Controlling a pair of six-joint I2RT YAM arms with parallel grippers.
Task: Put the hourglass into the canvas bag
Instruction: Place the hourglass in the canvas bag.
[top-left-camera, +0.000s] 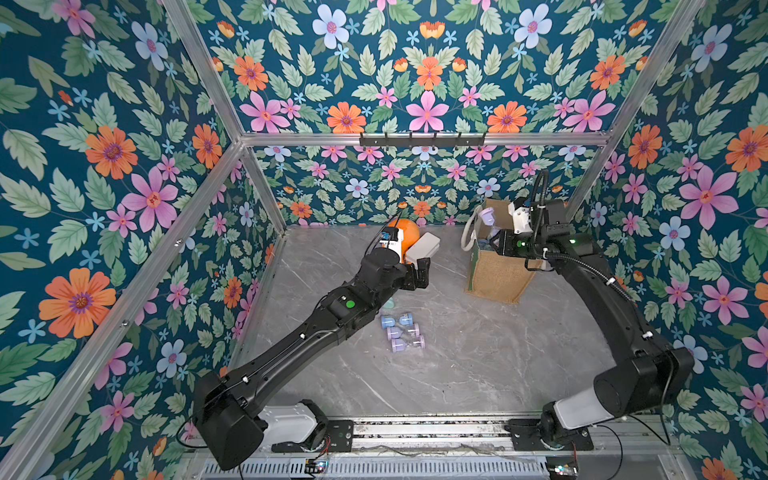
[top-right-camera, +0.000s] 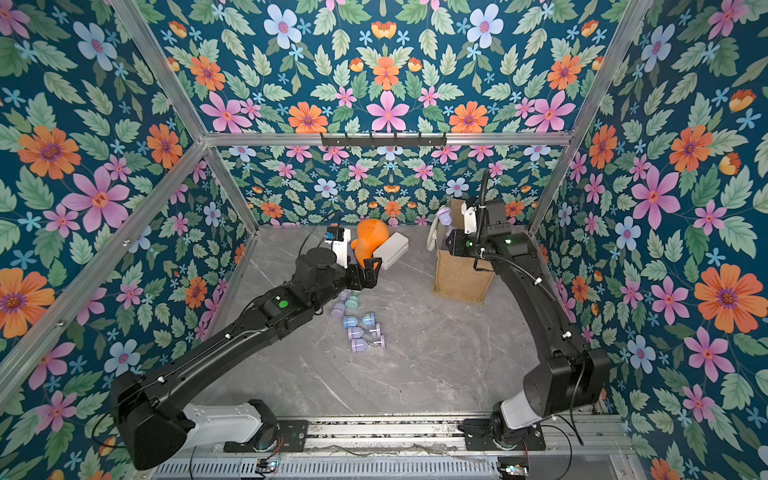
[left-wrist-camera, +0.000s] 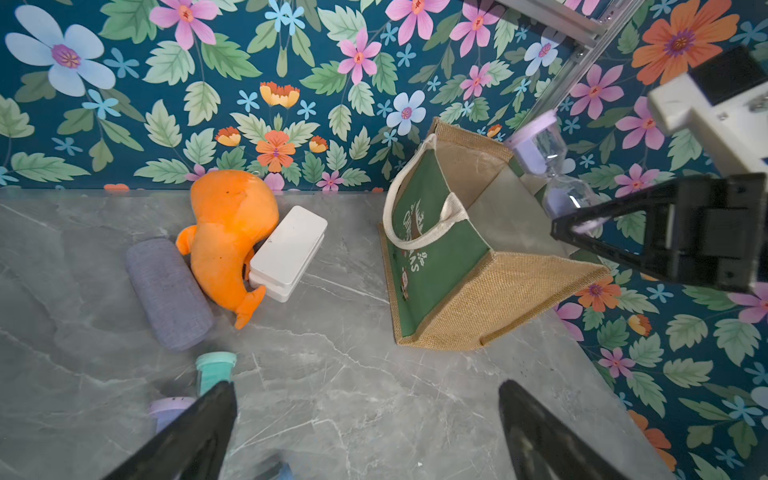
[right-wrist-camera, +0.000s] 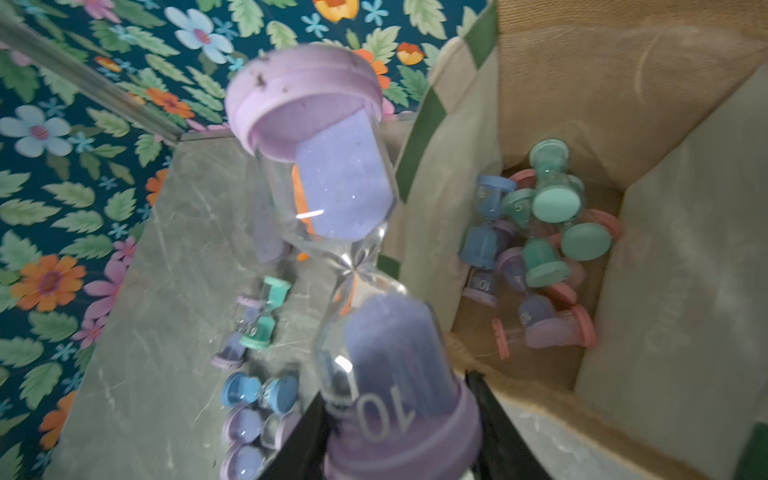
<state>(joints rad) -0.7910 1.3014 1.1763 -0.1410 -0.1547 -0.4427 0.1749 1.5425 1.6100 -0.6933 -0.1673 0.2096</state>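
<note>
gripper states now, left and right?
Left gripper: open, holding nothing.
Right gripper: closed, holding the purple hourglass by one end cap.

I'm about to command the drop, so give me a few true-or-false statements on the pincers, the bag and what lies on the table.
1. The right pincer is shut on a purple hourglass. True.
2. The canvas bag is empty. False: several hourglasses lie at its bottom.
3. The left pincer grips an hourglass. False: it is open and holds nothing.
4. Loose hourglasses lie on the table. True.
5. The canvas bag lies flat on its side. False: it stands with its mouth open upward.
</note>
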